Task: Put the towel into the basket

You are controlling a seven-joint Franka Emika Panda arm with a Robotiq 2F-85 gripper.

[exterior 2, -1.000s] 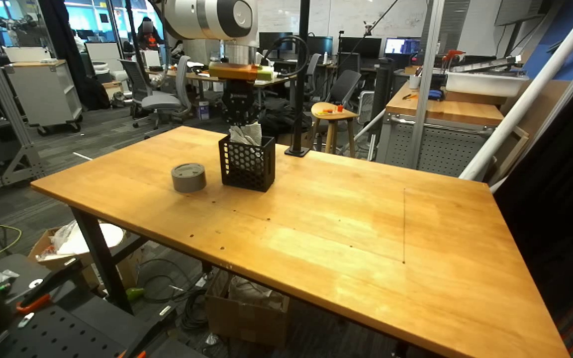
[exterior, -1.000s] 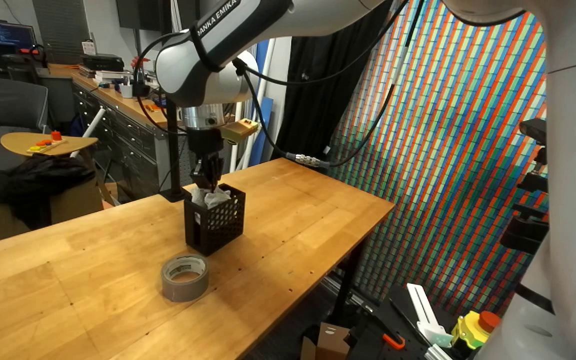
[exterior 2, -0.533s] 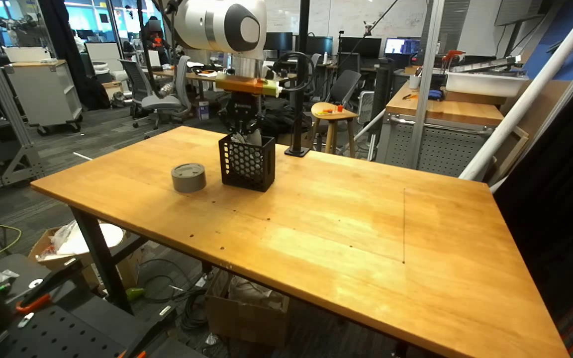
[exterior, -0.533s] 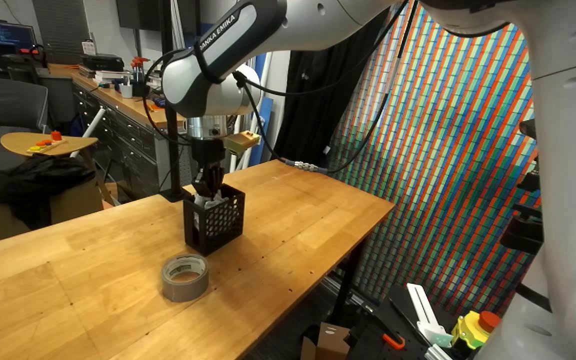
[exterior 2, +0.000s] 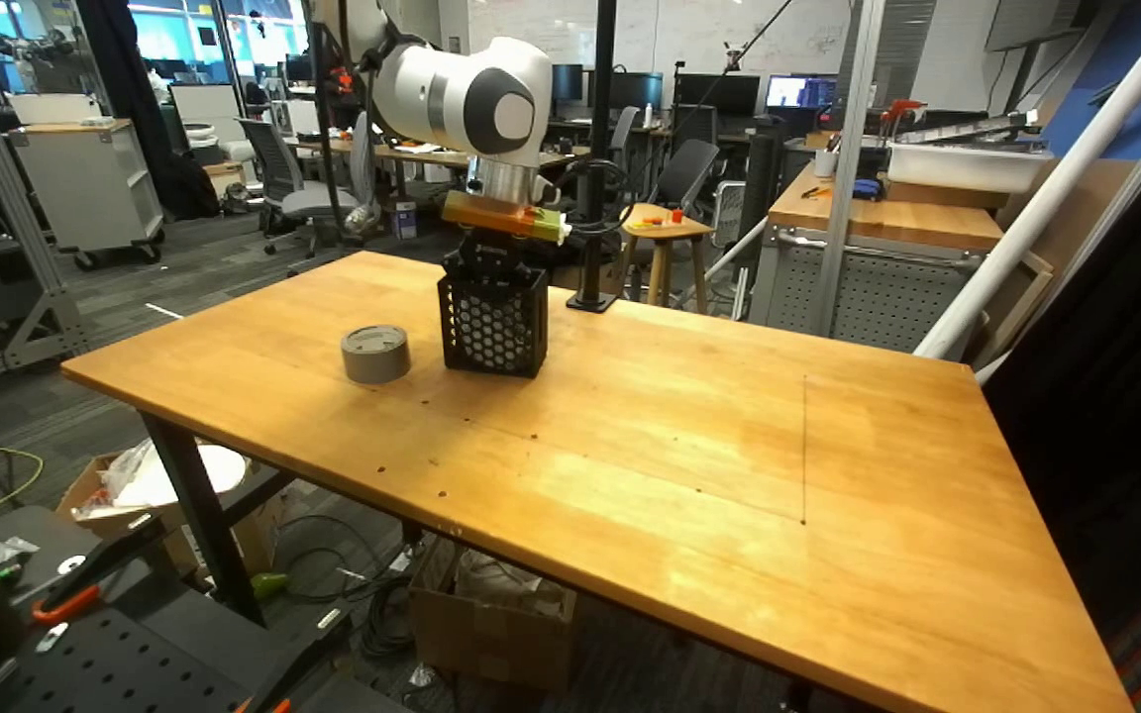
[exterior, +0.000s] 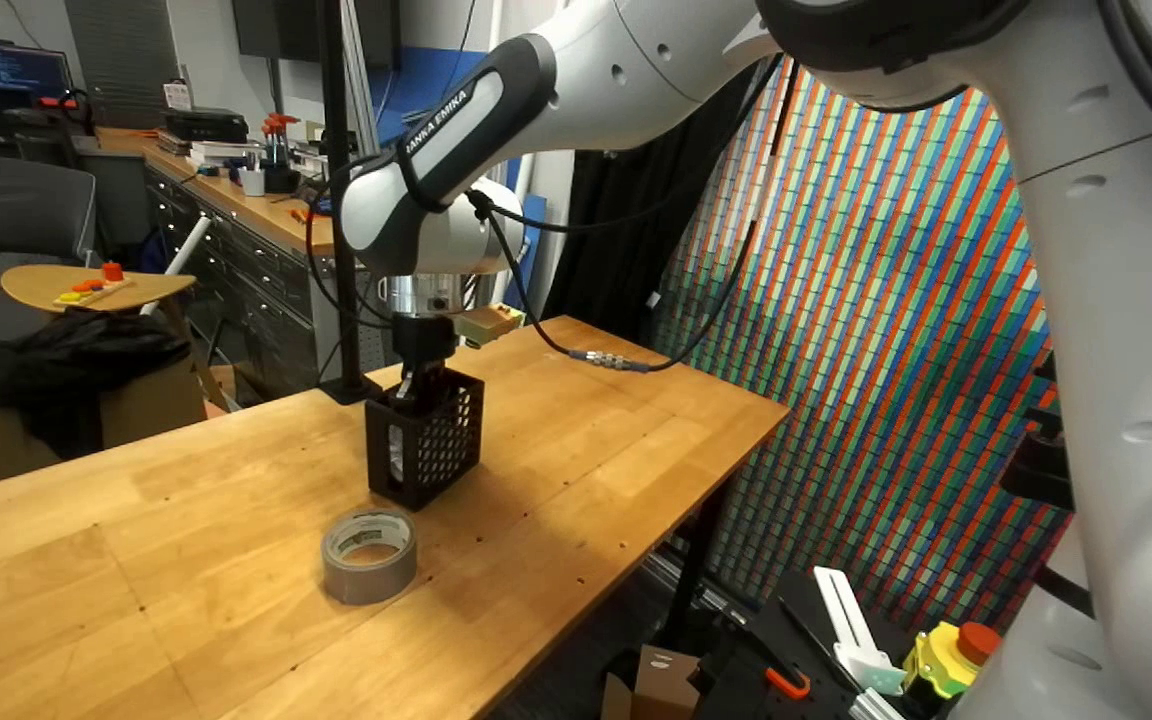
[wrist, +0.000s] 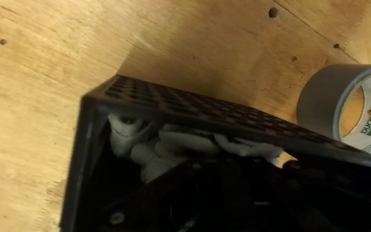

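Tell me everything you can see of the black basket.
The basket is a black, open-topped box, plastic by its look, with honeycomb holes in a broad side and a tall opening in a narrow end. It stands upright on the wooden table, apart from the roll of tape. The crumpled pale towel is inside, seemingly against the holed wall. The claw reaches down into it; the dark interior hides whether it touches the walls.

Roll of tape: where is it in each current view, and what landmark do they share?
In an exterior view: roll of tape lower left of centre, below the black basket.
In an exterior view: roll of tape left of centre, left of the black basket.
Wrist view: roll of tape at the right edge, partly cut off.
Shared landmark: the black basket, in all three.
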